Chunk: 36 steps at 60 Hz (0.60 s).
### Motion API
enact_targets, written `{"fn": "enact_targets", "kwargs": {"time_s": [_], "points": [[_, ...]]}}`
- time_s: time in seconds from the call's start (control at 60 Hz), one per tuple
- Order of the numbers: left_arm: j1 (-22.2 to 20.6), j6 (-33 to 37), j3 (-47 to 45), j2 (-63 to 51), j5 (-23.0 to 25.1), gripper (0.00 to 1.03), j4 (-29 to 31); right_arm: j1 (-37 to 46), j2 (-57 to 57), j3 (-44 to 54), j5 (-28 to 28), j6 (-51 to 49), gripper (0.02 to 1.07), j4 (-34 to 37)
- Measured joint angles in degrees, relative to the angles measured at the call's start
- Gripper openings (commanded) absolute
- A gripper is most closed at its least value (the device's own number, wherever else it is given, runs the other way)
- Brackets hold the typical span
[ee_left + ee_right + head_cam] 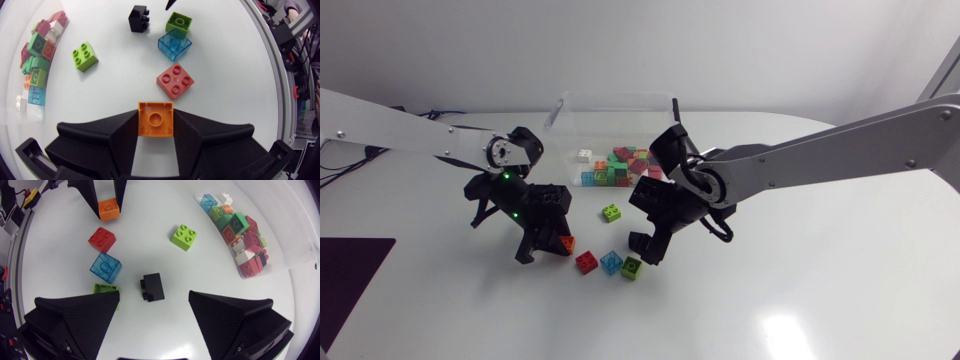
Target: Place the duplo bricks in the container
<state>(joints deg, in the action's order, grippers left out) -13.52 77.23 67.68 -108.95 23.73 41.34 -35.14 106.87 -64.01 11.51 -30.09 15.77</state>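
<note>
Orange brick [155, 117] sits right at my left gripper [155, 131], with a finger pressed on each side, so it is clamped. Can't tell if it is lifted off the table [800, 280] or resting on it.

Just past it is a red brick [175, 80], loose and studs up. Next comes a clear blue brick [175, 44] with a green brick [179, 23] just beside it. Beyond those lies a black brick [152, 287] on its side. My right gripper [154, 291] hangs over the black brick with fingers spread wide, one on each side of it, neither touching. The green brick is partly under one of those fingers.

Further out a lime brick [611, 211] sits alone, between the loose group and the container [610, 95].

Container is clear-walled and at the far side of the table, well apart from both grippers. A mixed pile of bricks [620, 165] is already inside it, red, green, blue and white.

Progress, my call: most of the job looks done. Six bricks are outside the container. One is gripped and needs carrying over and dropping in. Black looks next for the right arm. Red, blue, green and lime are untouched.
</note>
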Motion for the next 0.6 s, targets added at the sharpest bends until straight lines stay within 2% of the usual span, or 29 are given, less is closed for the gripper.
{"fn": "enact_targets", "kwargs": {"time_s": [0.133, 0.267, 0.517, 0.6], "points": [[0.35, -0.04, 0.0, 5.11, 0.92, 0.17, 1.81, 0.17, 2.1, 0.0, 0.31, -1.38, 0.98, -1.29], [0.33, -0.28, 0.0, 10.73, 2.23, 0.17, 3.61, 0.85, 4.11, -0.04, 0.52, -2.62, 0.93, -2.32], [0.09, -2.64, 1.14, 18.58, 3.06, 0.17, 4.04, 1.4, 4.61, -0.92, 0.96, -3.23, 0.92, -3.21], [-0.17, -3.39, 1.86, 19.52, 3.08, 0.17, 4.09, 1.33, 5.53, -1.64, 1.36, -3.43, 0.8, -3.43]]}}
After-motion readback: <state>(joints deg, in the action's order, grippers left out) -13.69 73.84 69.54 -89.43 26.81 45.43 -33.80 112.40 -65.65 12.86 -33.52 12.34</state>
